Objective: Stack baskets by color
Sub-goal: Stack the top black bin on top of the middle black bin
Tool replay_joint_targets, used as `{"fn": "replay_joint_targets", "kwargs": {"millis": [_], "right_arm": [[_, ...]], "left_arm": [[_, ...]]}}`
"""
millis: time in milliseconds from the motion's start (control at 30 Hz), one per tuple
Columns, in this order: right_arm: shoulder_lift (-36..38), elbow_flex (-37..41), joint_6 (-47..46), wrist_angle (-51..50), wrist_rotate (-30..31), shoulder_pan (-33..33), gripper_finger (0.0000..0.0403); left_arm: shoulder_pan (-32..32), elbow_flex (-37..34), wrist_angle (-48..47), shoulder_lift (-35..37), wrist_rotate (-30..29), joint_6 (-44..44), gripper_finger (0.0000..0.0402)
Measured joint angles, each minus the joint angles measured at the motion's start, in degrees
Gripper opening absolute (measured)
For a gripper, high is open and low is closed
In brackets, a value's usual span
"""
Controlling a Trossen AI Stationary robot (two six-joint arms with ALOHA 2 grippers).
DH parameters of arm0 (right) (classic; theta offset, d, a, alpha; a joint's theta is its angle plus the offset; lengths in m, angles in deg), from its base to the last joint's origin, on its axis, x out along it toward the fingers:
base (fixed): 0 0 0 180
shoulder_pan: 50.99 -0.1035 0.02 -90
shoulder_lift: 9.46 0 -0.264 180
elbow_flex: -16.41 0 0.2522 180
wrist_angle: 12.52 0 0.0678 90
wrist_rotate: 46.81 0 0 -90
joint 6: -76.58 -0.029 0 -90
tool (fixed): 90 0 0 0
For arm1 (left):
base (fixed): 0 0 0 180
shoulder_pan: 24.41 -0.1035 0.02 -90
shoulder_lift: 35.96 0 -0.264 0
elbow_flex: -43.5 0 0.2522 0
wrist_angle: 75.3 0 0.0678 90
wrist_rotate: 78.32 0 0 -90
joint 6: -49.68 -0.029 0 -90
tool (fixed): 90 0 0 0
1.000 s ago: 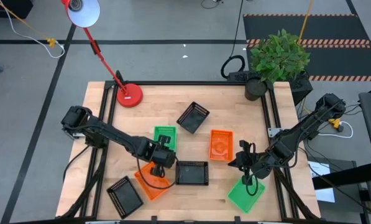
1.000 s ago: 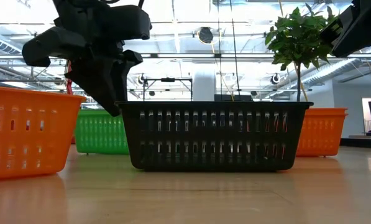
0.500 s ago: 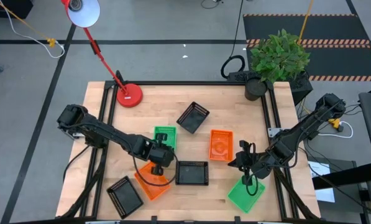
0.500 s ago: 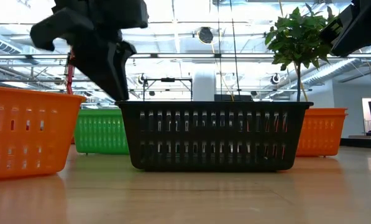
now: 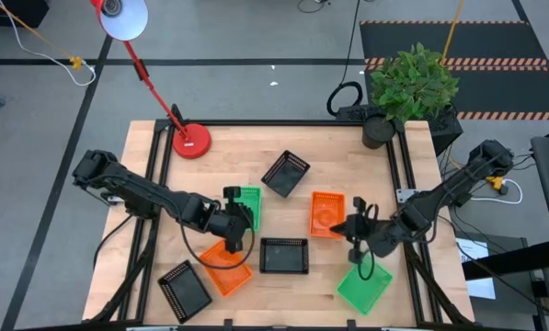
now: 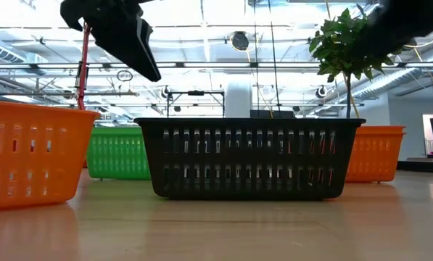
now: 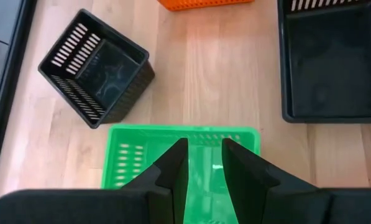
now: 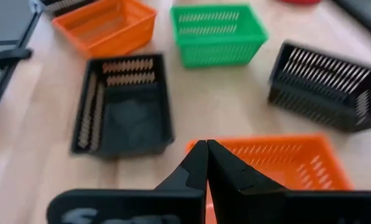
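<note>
Left gripper [image 7: 204, 163], fingers slightly parted and empty, hovers over the green basket [image 7: 132, 155]. A black basket [image 5: 283, 255] and an orange basket [image 5: 225, 271] flank it. Right gripper [image 8: 207, 163], closed and empty, sits above another orange basket [image 8: 278, 163].

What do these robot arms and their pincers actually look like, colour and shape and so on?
Both arms are dark, nearly black, built of slim jointed segments. A thin black cable loops beside the left pincer and another hangs by the right pincer. Each pincer ends in two flat, matte black fingers that taper toward the tips. No markings are readable.
</note>
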State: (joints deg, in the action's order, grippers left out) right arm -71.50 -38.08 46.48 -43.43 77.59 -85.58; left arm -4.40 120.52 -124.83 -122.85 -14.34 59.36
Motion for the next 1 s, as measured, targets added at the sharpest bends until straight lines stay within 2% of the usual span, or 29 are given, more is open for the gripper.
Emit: {"fn": "replay_joint_targets", "kwargs": {"millis": [67, 167, 367, 533, 667, 767, 1000], "right_arm": [[0.00, 0.00, 4.17, 2.27, -0.63, 2.95, 0.0000], [0.00, 0.00, 10.44, 5.50, -4.67, 9.12, 0.0006], [-0.94, -0.02, 20.93, 10.32, -16.30, 23.82, 0.0036], [-5.77, -0.47, 28.62, 13.94, -28.36, 34.54, 0.0072], [-11.74, -2.96, 34.37, 13.75, -35.78, 39.94, 0.0100], [-16.58, -5.35, 40.60, 13.94, -37.72, 41.96, 0.0117], [-25.11, -10.48, 51.96, 13.85, -37.58, 45.40, 0.0143]], "left_arm": [[0.00, 0.00, 0.00, 0.00, -0.09, 0.01, 0.0097], [0.00, 0.00, 0.00, 0.00, -0.15, 0.98, 0.0097], [1.28, 0.00, -0.11, 0.00, -4.71, 4.02, 0.0097], [2.65, 0.00, -0.08, 0.00, -7.29, 5.13, 0.0097], [2.73, 0.00, -0.07, 0.00, -8.28, 6.12, 0.0097], [2.75, -0.39, 0.49, 0.00, -8.30, 6.16, 0.0097], [2.75, -3.40, 4.38, 0.00, -8.28, 6.15, 0.0097]]}}
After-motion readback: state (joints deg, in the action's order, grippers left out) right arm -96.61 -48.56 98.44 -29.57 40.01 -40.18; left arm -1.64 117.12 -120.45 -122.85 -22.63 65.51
